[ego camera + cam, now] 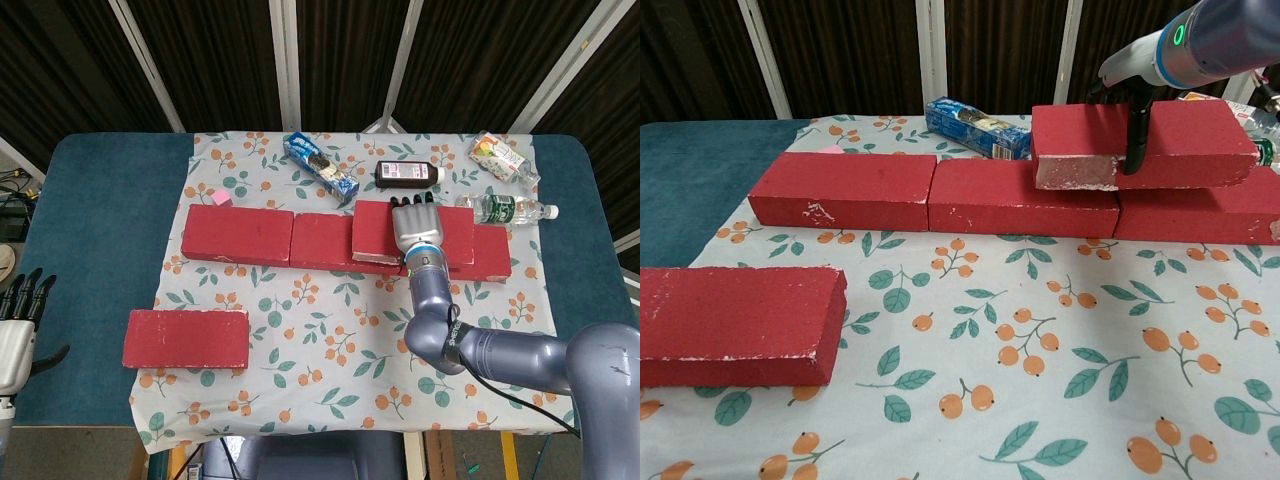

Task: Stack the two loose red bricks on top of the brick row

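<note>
**First brick held above the row**

Head view: the right robot hand (pixel 413 228) grasps one loose brick (pixel 378 232) above the brick row (pixel 240 236); the left robot hand (pixel 18 322) hangs released.

Chest view: the second loose brick (pixel 735 322) lies on the worktop (pixel 700 170). Next, I'd guess: let go, fetch it.

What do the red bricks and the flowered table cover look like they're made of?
Held brick: looks like foam or light painted block, matte and grainy, with white chipped edges. Loose brick: same red grainy surface, white scuffs. Table cover: thin printed cloth or vinyl, smooth; which one is unclear.
</note>
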Action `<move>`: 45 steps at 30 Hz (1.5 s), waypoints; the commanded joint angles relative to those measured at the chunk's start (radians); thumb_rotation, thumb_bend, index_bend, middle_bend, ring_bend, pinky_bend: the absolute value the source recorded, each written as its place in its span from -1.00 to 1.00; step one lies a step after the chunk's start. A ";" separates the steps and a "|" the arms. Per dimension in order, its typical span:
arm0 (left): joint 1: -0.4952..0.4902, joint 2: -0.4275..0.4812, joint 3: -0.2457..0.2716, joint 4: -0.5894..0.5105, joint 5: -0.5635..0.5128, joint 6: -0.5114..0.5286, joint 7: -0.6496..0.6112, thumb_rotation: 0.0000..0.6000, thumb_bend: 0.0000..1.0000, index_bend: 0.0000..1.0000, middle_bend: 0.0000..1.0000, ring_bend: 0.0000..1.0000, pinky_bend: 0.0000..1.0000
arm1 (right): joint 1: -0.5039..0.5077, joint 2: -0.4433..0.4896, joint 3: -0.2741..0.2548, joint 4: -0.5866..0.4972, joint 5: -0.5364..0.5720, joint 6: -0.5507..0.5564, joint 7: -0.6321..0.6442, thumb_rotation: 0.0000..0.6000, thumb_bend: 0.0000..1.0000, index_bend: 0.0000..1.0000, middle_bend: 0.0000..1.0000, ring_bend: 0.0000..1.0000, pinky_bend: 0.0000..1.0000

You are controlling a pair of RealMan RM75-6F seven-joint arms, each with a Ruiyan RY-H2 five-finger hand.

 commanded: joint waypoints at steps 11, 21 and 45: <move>-0.002 -0.002 -0.004 0.004 -0.010 -0.004 0.006 1.00 -1.00 -0.91 -1.00 -1.00 -0.67 | -0.002 -0.048 0.032 0.100 0.060 -0.066 -0.060 1.00 -0.59 -0.17 -0.31 -0.78 -1.00; -0.005 -0.007 -0.003 0.003 -0.012 -0.008 0.019 1.00 -1.00 -0.91 -1.00 -1.00 -0.67 | -0.024 -0.062 0.039 0.136 0.054 -0.105 -0.063 1.00 -0.59 -0.17 -0.31 -0.77 -1.00; -0.006 -0.008 -0.003 0.004 -0.016 -0.008 0.020 1.00 -1.00 -0.91 -1.00 -1.00 -0.67 | -0.035 -0.084 0.053 0.163 0.058 -0.118 -0.079 1.00 -0.59 -0.17 -0.31 -0.77 -1.00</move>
